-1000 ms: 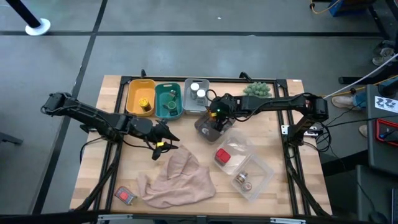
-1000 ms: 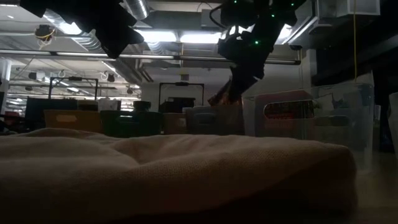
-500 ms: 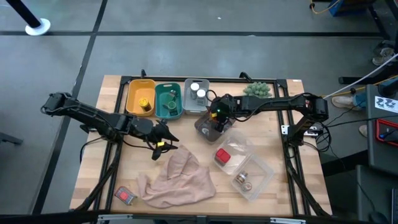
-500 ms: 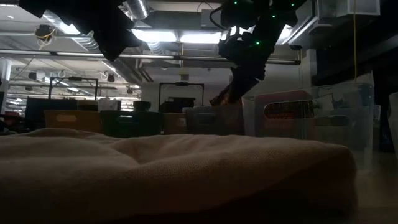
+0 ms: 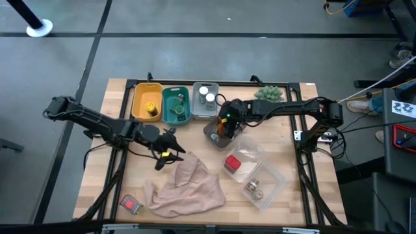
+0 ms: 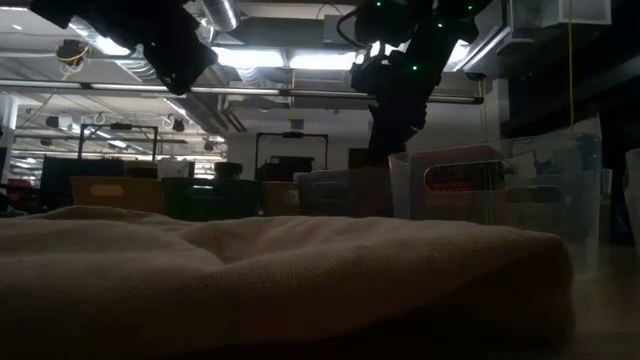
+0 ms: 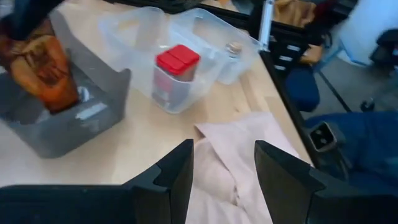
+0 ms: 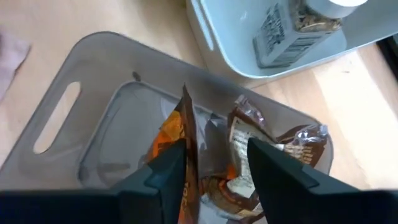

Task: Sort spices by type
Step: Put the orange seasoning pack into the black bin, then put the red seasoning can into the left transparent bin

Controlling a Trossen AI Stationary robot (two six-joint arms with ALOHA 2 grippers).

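My right gripper [image 5: 223, 128] is down over the grey bin [image 8: 81, 118], fingers parted, holding nothing. Between and just past them sit two orange-brown sachets [image 8: 245, 152], standing crumpled inside the bin. One sachet edge pokes up against my inner finger [image 8: 163, 171]; can't tell if it's touching.

My left gripper [image 5: 167, 151] hangs above the bare table [image 5: 195, 146] near the top edge of the beige cloth [image 5: 185, 188], jaws apart, empty. Its wrist view shows cloth right beyond the fingertips [image 7: 180, 168], so the cloth is the nearest thing in its way.

Around:
- White bin [image 5: 204, 101] just behind the grey one, two white-capped jars [image 5: 207, 96] in it. Right wrist view shows one jar [image 8: 298, 28] standing in there.
- Green bin [image 5: 175, 106] next along with small green boxes, then the yellow bin [image 5: 146, 101] with a yellow jar [image 5: 150, 108].
- Clear tray [image 5: 263, 179] in front of the grey bin, toward the right: red-lidded container [image 5: 233, 162] in its far compartment, a small jar [image 5: 253, 189] in the near one.
- A red packet [image 5: 132, 205] lies alone at the front left corner, just beside the cloth.
- Green spiky plant ball [image 5: 268, 93] at the back edge, close to my right arm.

Low view: cloth fills the foreground and hides most of the table.
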